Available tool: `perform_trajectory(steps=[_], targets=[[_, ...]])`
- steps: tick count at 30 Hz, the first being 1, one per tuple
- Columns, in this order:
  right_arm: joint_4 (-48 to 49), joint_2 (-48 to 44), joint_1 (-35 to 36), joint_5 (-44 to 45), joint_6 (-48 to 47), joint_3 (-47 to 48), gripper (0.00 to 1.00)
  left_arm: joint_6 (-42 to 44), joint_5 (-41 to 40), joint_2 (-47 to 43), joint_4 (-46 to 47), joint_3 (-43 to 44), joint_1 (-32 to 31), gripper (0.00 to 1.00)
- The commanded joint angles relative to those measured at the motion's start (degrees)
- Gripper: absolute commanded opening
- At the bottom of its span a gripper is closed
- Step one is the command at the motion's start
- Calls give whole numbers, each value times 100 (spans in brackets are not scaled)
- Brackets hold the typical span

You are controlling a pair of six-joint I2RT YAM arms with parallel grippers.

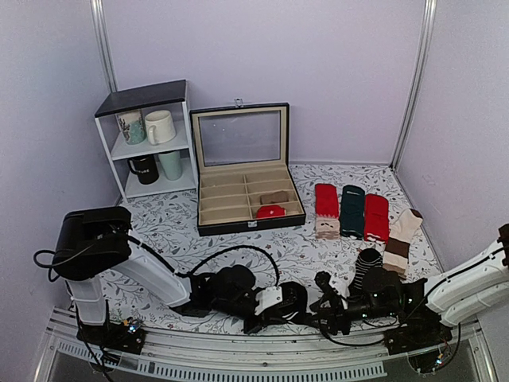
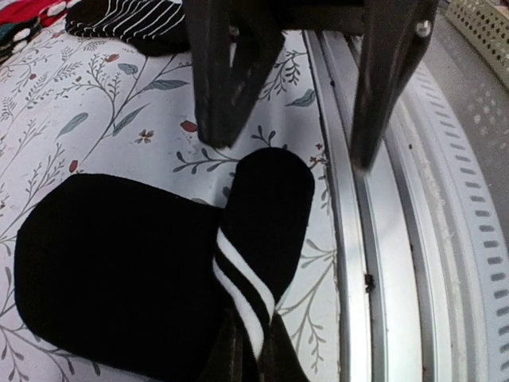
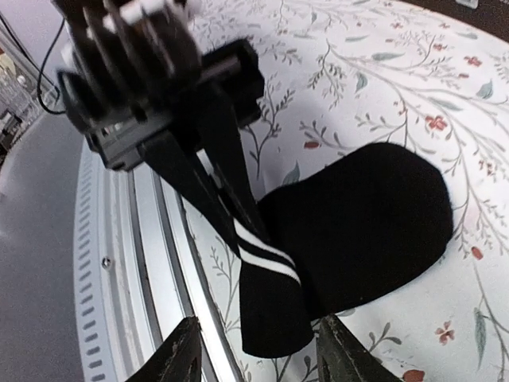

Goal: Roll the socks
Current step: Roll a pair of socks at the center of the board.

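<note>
A black ankle sock (image 2: 119, 270) with two white bands at the cuff lies on the floral table cover by the near rail. It also shows in the right wrist view (image 3: 366, 223) and in the top view (image 1: 298, 298). My left gripper (image 2: 253, 352) is shut on the cuff at the white bands; it shows in the top view too (image 1: 280, 309). My right gripper (image 3: 258, 338) is open, its fingers on either side of the cuff end without touching it. In the top view (image 1: 323, 307) it faces the left gripper.
The metal rail (image 2: 382, 263) runs close beside the sock. A black sock with thin white stripes (image 1: 366, 267) lies just behind the right gripper. Red (image 1: 326, 208), dark green (image 1: 351, 208), red (image 1: 375, 215) and cream-brown (image 1: 402, 239) socks lie at right. An open box (image 1: 242, 179) and a mug shelf (image 1: 147, 135) stand at the back.
</note>
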Motion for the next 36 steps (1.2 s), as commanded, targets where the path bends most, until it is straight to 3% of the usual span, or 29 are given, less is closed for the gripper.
perform_trajectory(steps=[1, 20, 29, 33, 36], targets=[[468, 682, 244, 368, -364, 208, 50, -137, -9, 536, -1239, -215, 89, 0], [1187, 1921, 385, 242, -1030, 566, 49, -112, 101, 660, -1301, -194, 141, 0], [1143, 2040, 385, 234, -815, 528, 29, -111, 103, 712, -1329, -160, 154, 0], [963, 2114, 385, 227, -712, 590, 12, -111, 80, 730, -1323, -121, 147, 0], [827, 2139, 386, 312, -471, 580, 7, -164, -125, 695, -1208, -115, 154, 1]])
